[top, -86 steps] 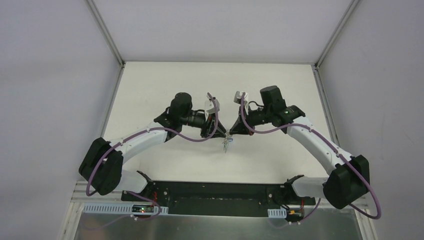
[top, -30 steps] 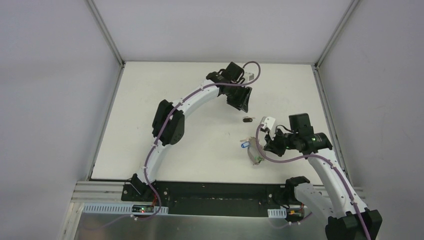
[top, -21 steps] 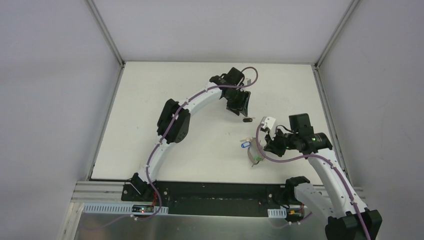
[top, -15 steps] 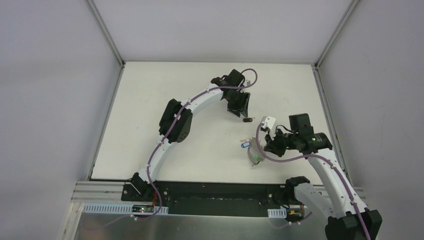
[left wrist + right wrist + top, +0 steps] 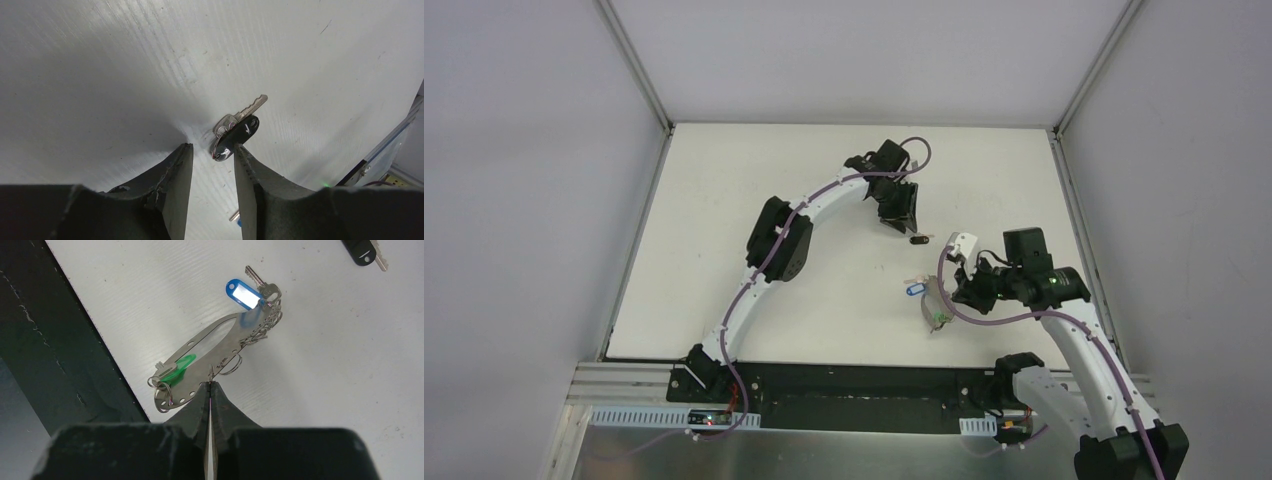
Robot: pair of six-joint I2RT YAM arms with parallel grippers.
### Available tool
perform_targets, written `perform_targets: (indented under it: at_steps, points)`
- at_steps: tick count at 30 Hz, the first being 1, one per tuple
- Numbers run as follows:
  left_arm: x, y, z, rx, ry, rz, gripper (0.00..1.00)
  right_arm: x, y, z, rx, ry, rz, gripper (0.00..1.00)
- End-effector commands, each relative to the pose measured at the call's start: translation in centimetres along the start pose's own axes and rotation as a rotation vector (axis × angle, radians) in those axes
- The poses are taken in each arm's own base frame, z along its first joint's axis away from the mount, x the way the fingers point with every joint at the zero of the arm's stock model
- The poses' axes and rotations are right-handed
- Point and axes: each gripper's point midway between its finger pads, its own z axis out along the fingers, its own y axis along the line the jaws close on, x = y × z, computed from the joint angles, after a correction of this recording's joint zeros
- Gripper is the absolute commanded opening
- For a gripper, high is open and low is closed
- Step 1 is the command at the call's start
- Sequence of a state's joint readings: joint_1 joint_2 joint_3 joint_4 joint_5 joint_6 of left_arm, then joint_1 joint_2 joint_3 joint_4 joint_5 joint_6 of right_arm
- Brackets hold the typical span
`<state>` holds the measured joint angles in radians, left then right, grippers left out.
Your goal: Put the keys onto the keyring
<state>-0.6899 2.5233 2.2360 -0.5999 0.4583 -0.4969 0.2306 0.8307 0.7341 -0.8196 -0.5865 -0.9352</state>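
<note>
Left tool (image 5: 212, 148) stands part open, low over the counter (image 5: 100, 75), its tips either side of the near end of the black key (image 5: 239, 132), which lies flat, well apart from the keyring (image 5: 225, 350). Closing could skid the thin key sideways or catch only its edge. Right tool (image 5: 209, 386), closed, seems to pinch one thin ring of the keyring, which carries the blue key (image 5: 243, 294) and green key (image 5: 179, 365); so slight a hold might slip.

White table top (image 5: 724, 220) fills the middle, evenly lit, with faint scuffs showing up close. Plain pale grey walls (image 5: 524, 150) box it in on three sides, and metal corner posts (image 5: 637, 70) run up the back. A black base plate (image 5: 854, 395) lines the near edge.
</note>
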Motion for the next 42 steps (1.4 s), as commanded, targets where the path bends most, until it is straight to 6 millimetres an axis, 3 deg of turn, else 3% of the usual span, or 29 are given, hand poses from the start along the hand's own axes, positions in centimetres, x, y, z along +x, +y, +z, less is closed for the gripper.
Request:
perform_targets:
  at_steps: [1, 20, 37, 42]
  points:
    - [-0.5, -1.0, -0.2, 0.036, -0.007, -0.026, 0.37, -0.2, 0.2, -0.4, 0.008, -0.016, 0.011, 0.00]
    - [1.2, -0.7, 0.7, 0.057, 0.037, -0.071, 0.30, -0.1, 0.3, -0.1, 0.000, -0.022, 0.016, 0.00]
    - [0.9, -1.0, 0.1, 0.059, 0.019, -0.048, 0.00, 0.1, 0.3, 0.1, -0.001, -0.021, 0.018, 0.00]
    - [0.1, -1.8, -1.3, 0.076, -0.007, 0.003, 0.00, -0.3, 0.2, 0.0, -0.006, -0.027, 0.010, 0.00]
